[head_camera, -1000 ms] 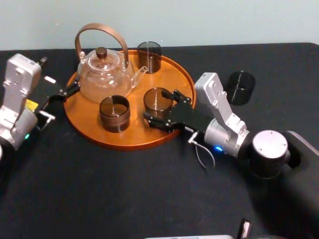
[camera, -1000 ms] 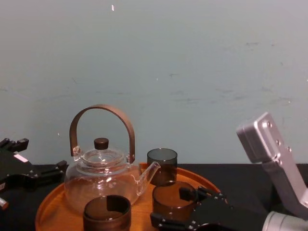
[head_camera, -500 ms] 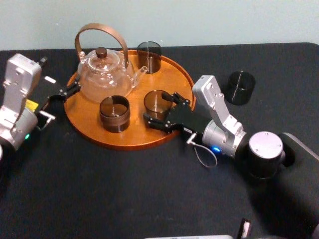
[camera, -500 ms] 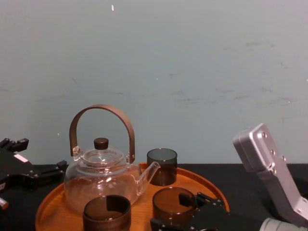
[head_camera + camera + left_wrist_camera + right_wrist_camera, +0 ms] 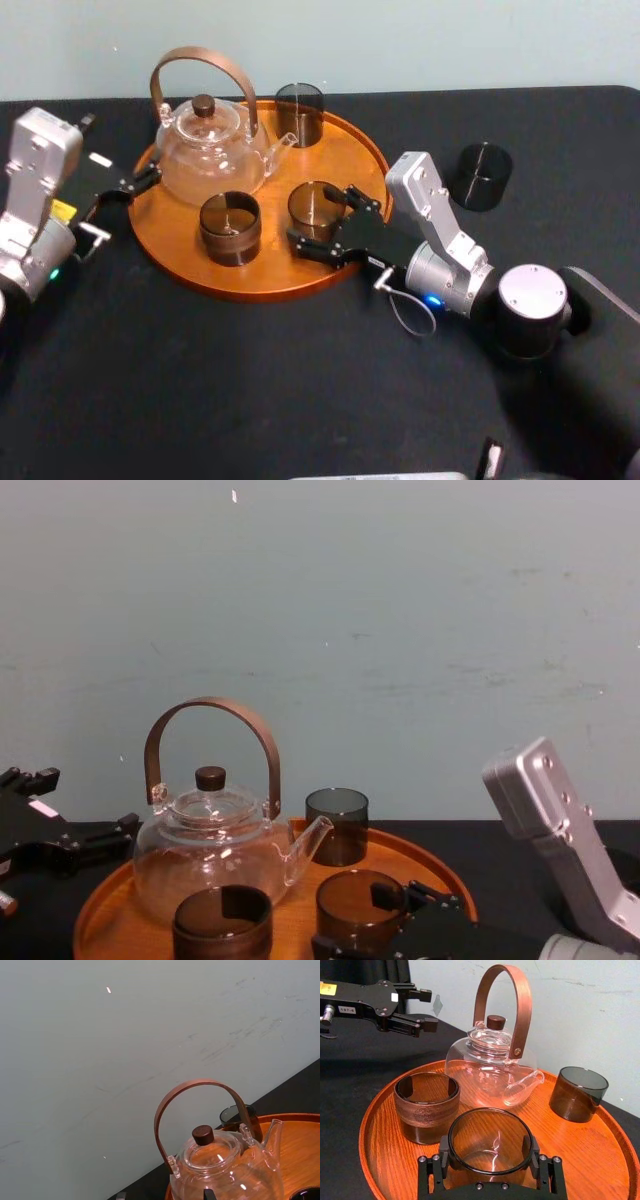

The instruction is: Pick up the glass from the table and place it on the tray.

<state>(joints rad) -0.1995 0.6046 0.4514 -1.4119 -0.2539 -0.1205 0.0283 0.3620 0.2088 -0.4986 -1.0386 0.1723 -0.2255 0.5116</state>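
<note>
While right gripper (image 5: 322,217) clasps glass (image 5: 314,202), cup (image 5: 229,228), teapot (image 5: 208,150) near.

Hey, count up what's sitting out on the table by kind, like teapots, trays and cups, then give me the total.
Teapot: 1
Tray: 1
Cups: 4 (back cup and banded cup on the tray, gripped cup in the right tool over it, lone cup on the table)
Total: 6
Not counted: left tool, idle at the tray's left rim.
</note>
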